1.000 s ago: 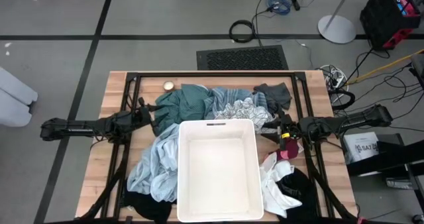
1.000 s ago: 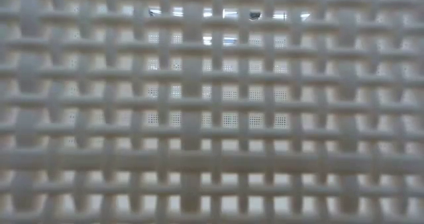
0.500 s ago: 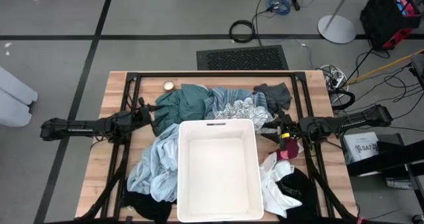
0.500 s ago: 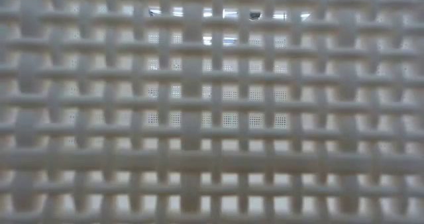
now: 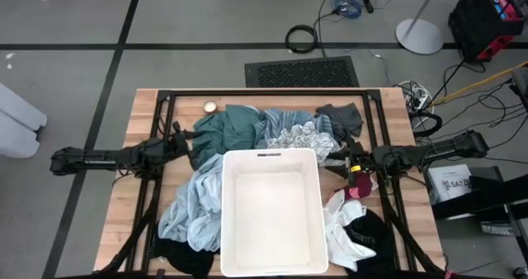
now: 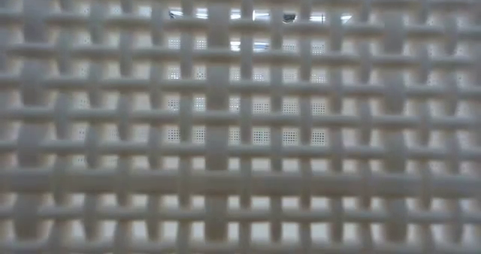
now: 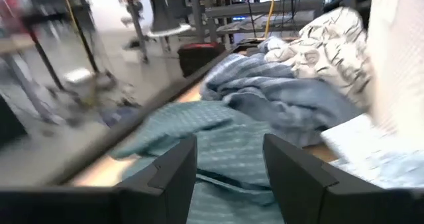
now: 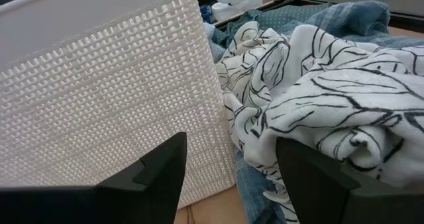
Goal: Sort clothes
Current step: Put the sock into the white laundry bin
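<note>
Wooden tabletop (image 5: 132,114) w/ black frame rails, grey floor around it; white plastic bin (image 5: 271,213) sits mid-table, taken as ref landmark. Bin is bare inside as seen from high view; low view is filled by its lattice wall only (image 6: 240,134). Clothes ring the bin: teal garment (image 5: 231,126) at its far-left corner, white fabric w/ black line print (image 5: 301,139) along its far edge, blue fabric (image 5: 285,116) just beyond that, dark grey piece (image 5: 342,116) off its far-right corner. Light blue garment (image 5: 194,209) drapes along bin's left wall, black fabric (image 5: 177,254) at its near-left corner. Right of bin: pink-magenta sock (image 5: 356,192), white garment (image 5: 345,228) below it, more black cloth (image 5: 379,238) beside that. Left gripper (image 5: 191,149) is raised at left of bin, at edge of teal garment; left wrist view shows fingers (image 7: 175,168) apart, teal cloth between and beyond them, nothing pinched. Right gripper (image 5: 348,162) is just off bin's far-right corner, near printed fabric; right wrist view shows fingers (image 8: 159,168) spread wide, bin wall on one side, printed fabric (image 8: 331,91) on the other, nothing gripped. Small round metal-looking disc (image 5: 210,107) lies on wood beyond teal garment, well apart from bin.
</note>
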Tool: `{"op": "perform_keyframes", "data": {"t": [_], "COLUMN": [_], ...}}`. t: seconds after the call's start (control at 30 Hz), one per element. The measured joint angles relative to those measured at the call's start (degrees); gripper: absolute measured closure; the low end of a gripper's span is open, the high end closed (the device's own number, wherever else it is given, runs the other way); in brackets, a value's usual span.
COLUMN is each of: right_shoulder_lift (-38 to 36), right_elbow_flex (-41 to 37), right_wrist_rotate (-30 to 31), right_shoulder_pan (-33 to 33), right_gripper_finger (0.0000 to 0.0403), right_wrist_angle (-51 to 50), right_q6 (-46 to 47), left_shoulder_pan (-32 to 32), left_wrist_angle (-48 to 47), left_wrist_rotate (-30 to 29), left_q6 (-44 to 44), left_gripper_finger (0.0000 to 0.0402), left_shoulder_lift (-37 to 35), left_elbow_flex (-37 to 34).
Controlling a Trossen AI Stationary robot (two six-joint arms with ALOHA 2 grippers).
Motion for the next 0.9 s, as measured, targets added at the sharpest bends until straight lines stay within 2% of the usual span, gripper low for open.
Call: {"op": "perform_keyframes", "data": {"t": [0.13,0.4,0.57,0.63,0.77,0.9], "right_shoulder_lift": [0.00,0.00,0.00,0.00,-0.01,0.00], "right_elbow_flex": [0.00,0.00,-0.02,-0.02,-0.02,-0.02], "right_wrist_rotate": [0.02,0.02,0.63,3.00,8.77,12.18], "right_shoulder_pan": [-0.01,-0.02,-0.04,-0.07,-0.13,-0.13], "right_gripper_finger": [0.0183,0.0183,0.0183,0.0183,0.0183,0.0183], "right_wrist_angle": [0.26,0.65,3.92,6.86,13.53,17.14], "right_q6": [1.15,7.97,10.29,10.32,8.24,6.72], "left_shoulder_pan": [0.00,0.02,0.00,0.02,0.55,2.62], "left_wrist_angle": [0.13,-0.14,0.41,0.42,1.72,1.66], "left_wrist_rotate": [3.68,6.11,9.35,9.48,9.08,8.67], "left_q6": [-9.43,-15.98,-16.05,-15.32,-8.40,-5.22], "left_gripper_finger": [0.0219,0.0219,0.0219,0.0219,0.0219,0.0219], "left_shoulder_lift": [0.00,0.01,0.00,0.02,0.01,0.00], "left_elbow_flex": [0.00,0.00,-0.02,0.00,0.43,3.73]}}
